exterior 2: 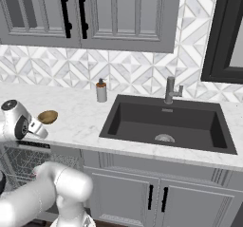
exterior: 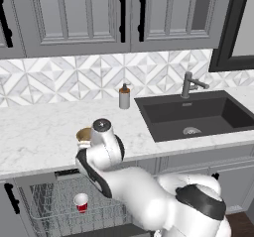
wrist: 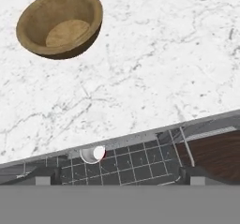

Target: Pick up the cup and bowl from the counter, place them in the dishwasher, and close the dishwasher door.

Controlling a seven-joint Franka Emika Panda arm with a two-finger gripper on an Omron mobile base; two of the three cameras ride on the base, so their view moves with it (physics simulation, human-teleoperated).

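The fingers (wrist: pixel 45 177) stand wide apart and empty above the counter (wrist: pixel 154 68) edge, short of the bowl (wrist: pixel 60 22) (the cup (exterior: pixel 81 202) already sits in the dishwasher (exterior: pixel 54 201) rack), so a shallow approach could nudge the bowl's rim and skid it away.

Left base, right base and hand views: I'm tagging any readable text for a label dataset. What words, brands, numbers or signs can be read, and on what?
None: no readable text in any view.
Grey soap bottle with brown pump: no label visible.
Small red tapered plastic cup with white rim: plain.
Shallow tan-brown wooden-looking bowl: plain.
Dishwasher's dark control strip: no legible markings.
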